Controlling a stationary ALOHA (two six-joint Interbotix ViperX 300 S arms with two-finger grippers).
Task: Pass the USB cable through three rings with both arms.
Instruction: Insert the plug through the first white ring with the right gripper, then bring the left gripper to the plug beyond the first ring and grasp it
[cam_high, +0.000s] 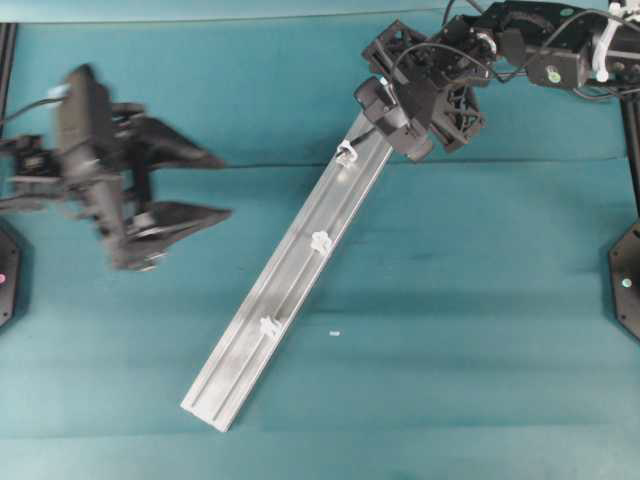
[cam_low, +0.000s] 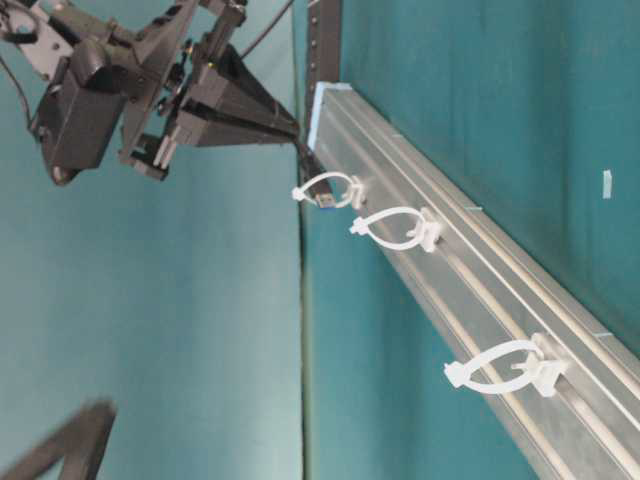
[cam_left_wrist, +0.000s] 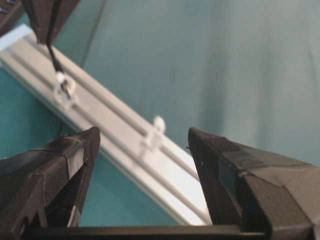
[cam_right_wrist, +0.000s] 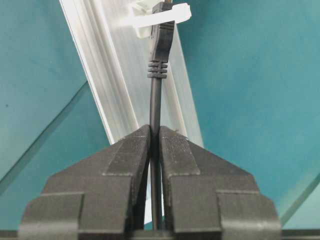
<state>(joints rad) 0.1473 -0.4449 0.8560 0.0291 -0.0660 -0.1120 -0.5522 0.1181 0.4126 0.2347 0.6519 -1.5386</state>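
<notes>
- The right gripper (cam_right_wrist: 155, 137) is pinching the cable (cam_right_wrist: 155, 100) between its closed fingers (cam_right_wrist: 125, 155), a short way behind the plug (cam_right_wrist: 162, 35).
- The plug is sitting at the first ring (cam_low: 330, 190), its tip just inside the loop, at the rail's (cam_high: 290, 280) far end.
- The middle ring (cam_high: 321, 241) and the last ring (cam_high: 269, 326) are standing along the rail with nothing through them.
- The left gripper (cam_high: 200, 185) is hovering with its fingers (cam_left_wrist: 60, 165) spread wide, holding nothing, well to the left of the rail.
- The rail is lying diagonally on the teal cloth (cam_high: 470, 330).
- A small white scrap (cam_high: 334, 332) is lying on the cloth near the last ring.
</notes>
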